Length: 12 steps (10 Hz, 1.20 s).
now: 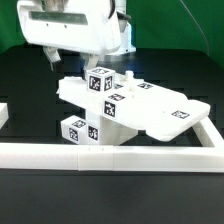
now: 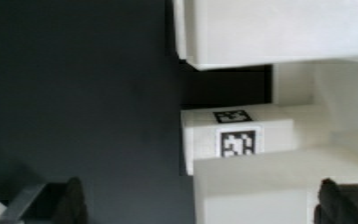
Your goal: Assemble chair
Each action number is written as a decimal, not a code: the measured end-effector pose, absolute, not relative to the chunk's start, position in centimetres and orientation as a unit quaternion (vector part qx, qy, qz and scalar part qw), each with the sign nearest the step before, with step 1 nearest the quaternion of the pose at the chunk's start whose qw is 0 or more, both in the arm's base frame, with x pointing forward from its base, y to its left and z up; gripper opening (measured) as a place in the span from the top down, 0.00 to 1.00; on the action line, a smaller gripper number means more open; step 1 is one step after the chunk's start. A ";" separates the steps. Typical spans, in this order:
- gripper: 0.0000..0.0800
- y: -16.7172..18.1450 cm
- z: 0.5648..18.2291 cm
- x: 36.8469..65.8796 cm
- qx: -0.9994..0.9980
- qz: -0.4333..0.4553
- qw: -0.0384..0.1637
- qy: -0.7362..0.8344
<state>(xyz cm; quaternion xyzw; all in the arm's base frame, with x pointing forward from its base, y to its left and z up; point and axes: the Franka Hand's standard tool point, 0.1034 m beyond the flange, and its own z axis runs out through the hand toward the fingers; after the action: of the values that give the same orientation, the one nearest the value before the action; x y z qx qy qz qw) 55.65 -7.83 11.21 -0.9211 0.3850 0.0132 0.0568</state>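
Fingers point(image 2: 51, 203) of my gripper point(image 2: 197, 205) stand spread well open, but not fully, with nothing between them. I hang above the chair point(image 1: 130, 108), which lies on the black table point(image 1: 30, 180) as a cluster of chunky white parts: a flat panel point(image 1: 165, 112) reaching toward the exterior view's right, and tagged blocks point(image 1: 102, 82) stacked on its left end. A long white rail point(image 1: 110, 155) runs along the table just in front of the parts. From my wrist, one tagged block point(image 2: 238, 140) sits below, between my fingers.
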 end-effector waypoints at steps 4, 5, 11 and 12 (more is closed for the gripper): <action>0.19 -6.5 14.3 56.0 -0.914 0.019 0.073 0.398; 0.19 -6.5 14.2 56.0 -0.914 0.020 0.073 0.398; 0.19 4.6 13.8 51.6 -0.905 0.035 0.057 0.419; 0.19 4.6 13.8 51.7 -0.910 0.035 0.059 0.410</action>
<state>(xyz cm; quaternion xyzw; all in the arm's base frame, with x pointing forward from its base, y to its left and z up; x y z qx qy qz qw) 51.70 4.62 13.76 -0.9096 0.4099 0.0352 0.0589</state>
